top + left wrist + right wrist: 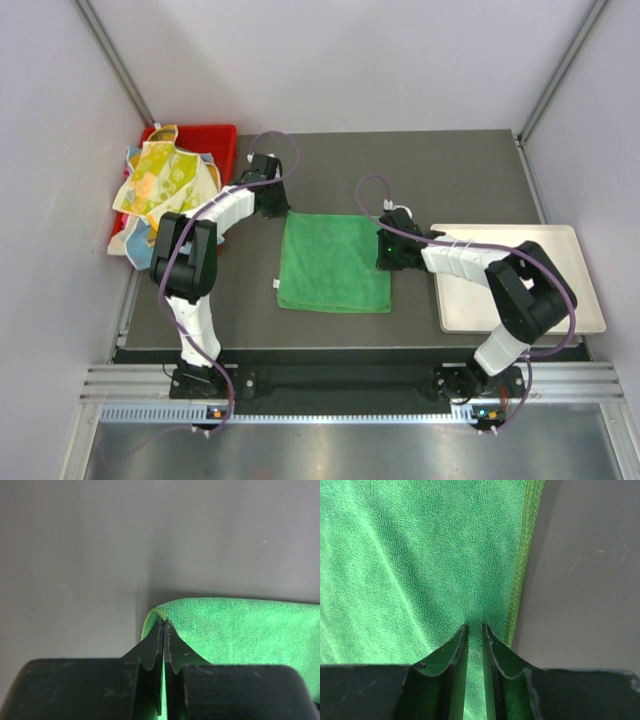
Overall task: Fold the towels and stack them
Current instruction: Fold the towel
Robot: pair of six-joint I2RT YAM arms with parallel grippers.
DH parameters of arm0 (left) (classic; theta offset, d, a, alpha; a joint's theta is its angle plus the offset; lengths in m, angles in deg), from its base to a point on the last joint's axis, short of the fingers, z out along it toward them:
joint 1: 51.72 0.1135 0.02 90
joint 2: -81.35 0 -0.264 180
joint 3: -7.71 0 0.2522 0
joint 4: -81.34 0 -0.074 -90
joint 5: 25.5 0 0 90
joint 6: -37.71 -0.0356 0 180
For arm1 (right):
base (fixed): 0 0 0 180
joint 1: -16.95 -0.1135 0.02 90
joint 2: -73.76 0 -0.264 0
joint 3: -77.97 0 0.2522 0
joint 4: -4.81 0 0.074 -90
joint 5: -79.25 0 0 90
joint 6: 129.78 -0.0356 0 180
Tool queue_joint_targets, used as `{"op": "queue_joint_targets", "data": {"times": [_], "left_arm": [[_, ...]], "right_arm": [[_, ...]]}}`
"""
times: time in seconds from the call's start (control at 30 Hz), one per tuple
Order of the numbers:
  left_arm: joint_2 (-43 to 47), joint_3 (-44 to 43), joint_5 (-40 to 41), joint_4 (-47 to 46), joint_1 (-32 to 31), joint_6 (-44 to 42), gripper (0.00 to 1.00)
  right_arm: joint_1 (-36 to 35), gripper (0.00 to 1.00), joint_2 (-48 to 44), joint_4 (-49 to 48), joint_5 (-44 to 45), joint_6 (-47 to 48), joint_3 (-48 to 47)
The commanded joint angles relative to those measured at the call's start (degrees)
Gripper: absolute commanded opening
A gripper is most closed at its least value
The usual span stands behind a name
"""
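A plain green towel [335, 262] lies folded flat in the middle of the dark table. My left gripper [272, 207] is at its far left corner. In the left wrist view the jaws [164, 625] are shut, with the towel's corner [165, 611] pinched at their tips. My right gripper [388, 250] is at the towel's right edge, about halfway along it. In the right wrist view [475, 627] its jaws stand a narrow gap apart with green cloth [420, 555] between them. Other patterned towels [160, 182] are heaped at the red bin.
The red bin [215, 138] stands at the far left of the table, with the yellow and light blue cloths spilling over its left side. A white flat tray [560, 300] lies at the right, under my right arm. Grey walls enclose the table.
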Motion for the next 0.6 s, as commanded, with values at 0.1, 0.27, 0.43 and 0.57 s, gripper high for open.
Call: {"op": "queue_joint_targets", "data": {"times": [0.1,0.27,0.43,0.57], "left_arm": [[-0.07,0.95,-0.10,-0.36,0.52,-1.09,0.12],[1.50,2.09,0.07,-1.60,0.70,-0.92,0.37],[6.42,4.72,0.51,-1.16,0.69,0.66,0.43],[13.88,9.73,4.46,0.95,0.08,4.61,0.39]], "right_arm": [[0.53,0.19,-0.59,1.15,0.26,-0.40,-0.47],[0.71,0.28,-2.79,0.97,0.61,0.13,-0.91],[0.97,0.30,-4.99,2.55,2.80,1.10,-3.89],[2.37,0.31,-3.76,3.34,3.33,2.41,-7.58]]}}
